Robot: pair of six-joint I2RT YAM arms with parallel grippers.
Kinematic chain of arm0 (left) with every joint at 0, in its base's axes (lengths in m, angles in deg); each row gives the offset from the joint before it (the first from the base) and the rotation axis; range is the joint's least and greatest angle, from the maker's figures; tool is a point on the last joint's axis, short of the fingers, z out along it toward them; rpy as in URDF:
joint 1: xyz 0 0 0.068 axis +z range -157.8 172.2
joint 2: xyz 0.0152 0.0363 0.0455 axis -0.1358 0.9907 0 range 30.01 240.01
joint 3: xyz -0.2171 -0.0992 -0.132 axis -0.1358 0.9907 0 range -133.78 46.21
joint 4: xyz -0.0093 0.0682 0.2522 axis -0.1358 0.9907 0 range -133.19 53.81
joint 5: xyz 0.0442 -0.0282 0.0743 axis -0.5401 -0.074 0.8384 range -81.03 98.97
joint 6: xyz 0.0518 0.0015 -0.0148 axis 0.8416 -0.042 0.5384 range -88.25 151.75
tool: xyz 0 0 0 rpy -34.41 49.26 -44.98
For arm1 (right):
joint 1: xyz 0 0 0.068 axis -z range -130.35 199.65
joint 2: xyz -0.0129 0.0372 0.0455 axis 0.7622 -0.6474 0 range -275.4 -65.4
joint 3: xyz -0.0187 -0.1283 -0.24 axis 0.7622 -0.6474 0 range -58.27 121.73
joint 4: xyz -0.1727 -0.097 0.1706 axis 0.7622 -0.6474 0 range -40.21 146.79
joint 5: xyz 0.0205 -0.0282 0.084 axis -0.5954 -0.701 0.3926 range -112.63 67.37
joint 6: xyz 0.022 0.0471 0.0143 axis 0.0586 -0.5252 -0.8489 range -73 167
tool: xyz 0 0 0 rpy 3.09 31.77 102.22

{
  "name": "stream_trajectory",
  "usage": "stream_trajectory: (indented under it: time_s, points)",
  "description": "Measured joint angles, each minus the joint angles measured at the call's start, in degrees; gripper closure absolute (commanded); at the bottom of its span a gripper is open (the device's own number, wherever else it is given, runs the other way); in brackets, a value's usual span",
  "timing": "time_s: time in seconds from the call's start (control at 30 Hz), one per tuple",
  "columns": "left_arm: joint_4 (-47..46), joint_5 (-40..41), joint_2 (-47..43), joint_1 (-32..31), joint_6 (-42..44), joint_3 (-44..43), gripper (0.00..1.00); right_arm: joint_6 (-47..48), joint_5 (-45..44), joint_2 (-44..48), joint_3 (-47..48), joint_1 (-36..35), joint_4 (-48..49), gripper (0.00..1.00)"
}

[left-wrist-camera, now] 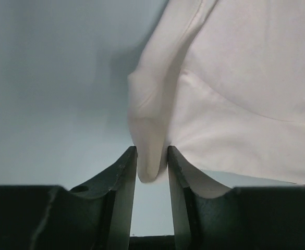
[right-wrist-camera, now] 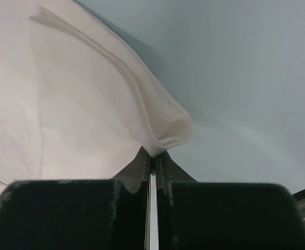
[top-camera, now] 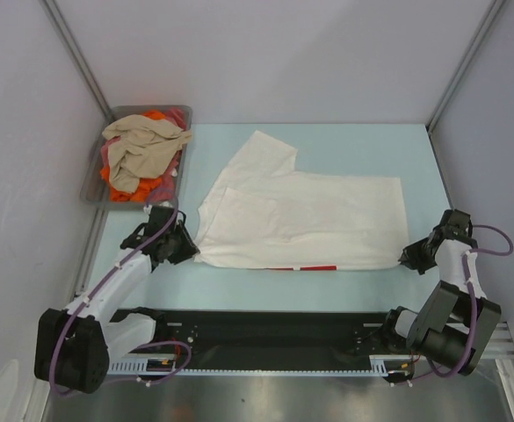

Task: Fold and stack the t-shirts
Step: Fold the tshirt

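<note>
The white t-shirt (top-camera: 300,215) lies along the bench (top-camera: 353,149) left to right, one sleeve pointing away. With both arms low, the left hand (top-camera: 186,251) releases a near corner and the right hand pinches the other.

top: high at near edge, looking down on whole table (top-camera: 371,149) | wrists: very close, facing forward | shared: white t-shirt (top-camera: 309,215) corners

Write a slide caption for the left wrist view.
Left end effector releasing a fold of the white t-shirt.
</note>
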State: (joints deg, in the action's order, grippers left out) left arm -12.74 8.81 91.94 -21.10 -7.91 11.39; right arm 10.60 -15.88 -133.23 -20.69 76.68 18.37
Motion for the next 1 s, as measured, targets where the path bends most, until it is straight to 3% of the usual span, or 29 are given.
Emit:
stream_trajectory:
  time_s: [0.03, 0.1, 0.13, 0.17, 0.23, 0.27, 0.47, 0.63, 0.8, 0.83, 0.87, 1.0]
  points:
    - [0.2, 0.0, -1.2, 0.0, -0.3, 0.8, 0.62, 0.0, -0.2, 0.4, -0.3, 0.6, 0.0, 0.98]
    - [0.6, 0.0, -2.8, 0.0, -0.6, 1.7, 0.54, -0.2, -0.5, 0.8, -0.9, 1.6, 0.1, 0.81]
    - [0.8, 0.1, -3.5, 0.0, -0.9, 2.0, 0.49, -0.3, -0.7, 0.8, -1.1, 2.0, 0.0, 0.66]
    - [0.9, 0.0, -4.2, 0.1, -1.0, 2.3, 0.46, -0.8, -0.9, 0.8, -1.2, 2.2, -0.2, 0.39]
    - [1.7, 0.0, -5.6, 0.1, -1.5, 2.4, 0.37, -1.3, -1.2, 0.8, -1.2, 2.6, -0.3, 0.16]
    - [2.1, 0.0, -6.3, 0.1, -1.8, 2.4, 0.35, -1.4, -1.4, 0.8, -1.2, 2.7, -0.4, 0.12]
    - [4.7, 0.6, -8.0, 0.2, -0.7, -2.1, 0.24, -1.4, -2.1, 1.0, -1.1, 2.9, -1.0, 0.09]
    - [3.2, 1.6, -1.9, 0.3, 2.7, -12.5, 0.20, -0.8, -0.2, 5.2, 0.0, 2.6, -1.0, 0.08]
    - [0.2, 1.4, 11.0, 0.3, 6.1, -24.5, 0.16, -0.5, 1.7, 13.4, 3.3, 0.9, 0.8, 0.06]
    - [-0.3, 1.3, 14.7, 0.3, 7.0, -28.0, 0.13, -0.4, 2.1, 15.1, 3.5, 0.5, 1.5, 0.04]
    - [-0.5, 1.1, 18.2, 0.3, 7.7, -31.6, 0.02, -0.2, 2.6, 16.7, 3.5, 0.3, 2.2, 0.03]
    - [-1.7, -2.2, 33.6, 0.3, 10.5, -50.0, 0.00, 0.1, 4.4, 22.7, 3.3, -0.5, 4.9, 0.00]
